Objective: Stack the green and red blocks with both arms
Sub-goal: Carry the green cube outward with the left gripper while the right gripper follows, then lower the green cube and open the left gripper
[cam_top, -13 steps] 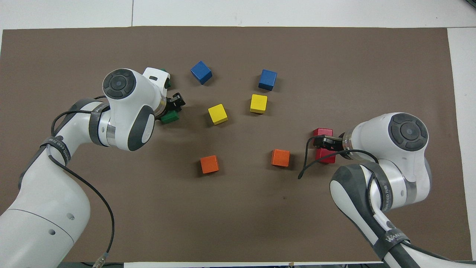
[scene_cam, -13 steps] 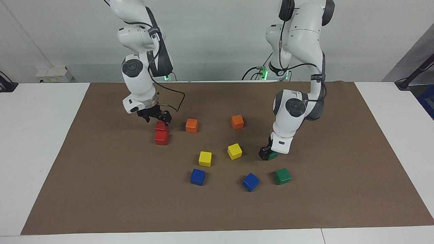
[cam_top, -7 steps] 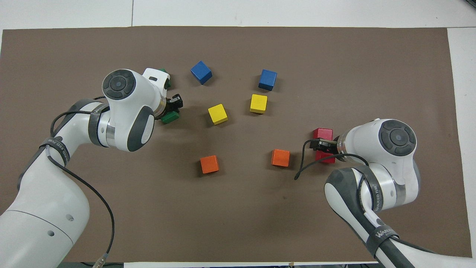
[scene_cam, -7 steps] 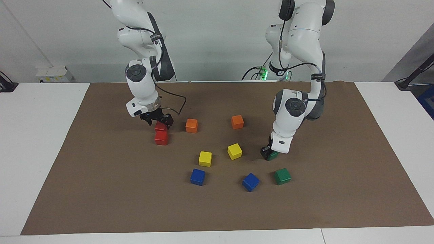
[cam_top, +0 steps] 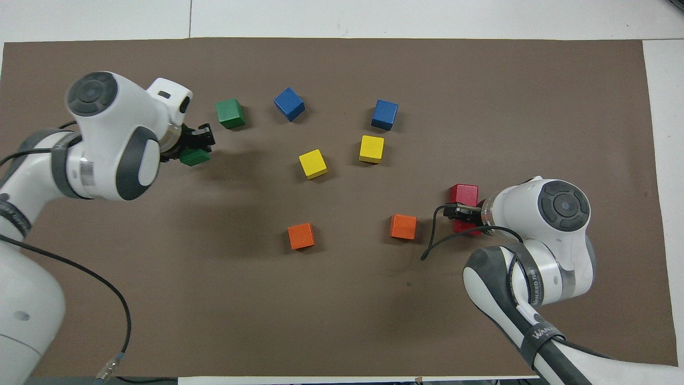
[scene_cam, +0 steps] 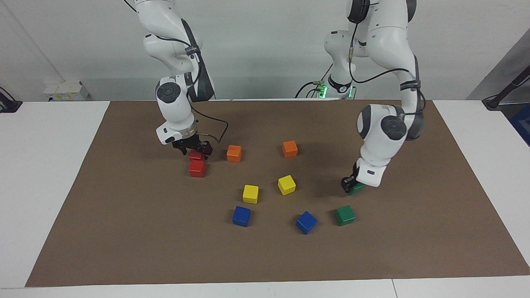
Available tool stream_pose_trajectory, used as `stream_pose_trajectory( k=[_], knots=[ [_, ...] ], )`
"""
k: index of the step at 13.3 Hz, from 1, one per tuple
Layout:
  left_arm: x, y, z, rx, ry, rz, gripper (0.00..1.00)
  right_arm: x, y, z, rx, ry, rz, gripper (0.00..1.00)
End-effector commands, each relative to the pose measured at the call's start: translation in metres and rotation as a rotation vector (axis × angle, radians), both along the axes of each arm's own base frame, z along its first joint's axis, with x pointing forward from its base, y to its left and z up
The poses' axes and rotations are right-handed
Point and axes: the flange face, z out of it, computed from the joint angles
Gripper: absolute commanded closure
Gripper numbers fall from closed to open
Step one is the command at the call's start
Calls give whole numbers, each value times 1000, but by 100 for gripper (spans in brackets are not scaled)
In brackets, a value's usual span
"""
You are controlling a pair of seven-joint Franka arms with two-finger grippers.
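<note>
Count on the brown mat (scene_cam: 124, 231): two red blocks (scene_cam: 197, 168), one partly hidden under a gripper, so I'm reading that second one from a sliver. Two green blocks (scene_cam: 344, 215), two orange cubes (scene_cam: 234, 153), two yellow cubes (scene_cam: 250, 193), two blue cubes (scene_cam: 241, 216). Two arms (scene_cam: 383, 132).

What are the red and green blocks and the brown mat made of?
Red blocks and green blocks: likely painted wood or hard plastic; glossy faces, crisp edges.
Brown mat: probably paper or thin card; matte, flat, lying over the white table. Not certain from looks alone.
</note>
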Motion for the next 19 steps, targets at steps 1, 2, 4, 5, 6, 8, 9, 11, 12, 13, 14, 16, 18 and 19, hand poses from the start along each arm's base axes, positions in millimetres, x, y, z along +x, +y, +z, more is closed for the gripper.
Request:
stream_pose_trajectory(
  k=[1, 2, 4, 5, 6, 8, 9, 11, 12, 13, 14, 16, 18, 19],
  knots=[
    [-5, 80, 9, 10, 10, -98, 100, -6, 10, -4, 12, -6, -4, 15],
    [-8, 107, 5, 10, 11, -129, 100, -7, 11, -4, 11, -2, -3, 35],
    [-16, 145, -7, 14, -7, -185, 100, -8, 11, -4, 9, 8, 13, 92],
    [-22, 162, -20, 18, -23, -186, 100, -8, 13, -1, 10, 7, 20, 100],
    [-25, 167, -28, 23, -41, -201, 100, -7, 12, 4, 8, 20, 27, 100],
    [-26, 174, -32, 25, -44, -218, 100, 2, -9, 42, 7, 72, 82, 100],
    [-25, 176, -33, 28, -56, -221, 100, 10, -39, 70, 15, 90, 126, 100],
    [-30, 186, -45, 39, -90, -221, 100, 20, -113, 112, 43, 101, 265, 100],
    [-33, 187, -53, 46, -110, -224, 100, 24, -143, 119, 51, 90, 318, 100],
    [-33, 188, -59, 48, -116, -222, 100, 27, -167, 122, 39, 70, 364, 100],
    [-33, 188, -59, 48, -115, -222, 100, 30, -177, 122, 27, 38, 391, 100],
    [-33, 186, -59, 48, -115, -225, 1, 41, -196, 114, -15, 7, 400, 100],
    [-28, 186, -49, 42, -96, -230, 0, 55, -224, 90, -34, -15, 420, 100],
    [-20, 184, -30, 34, -66, -238, 0, 58, -229, 82, -39, -27, 427, 100]
  ],
)
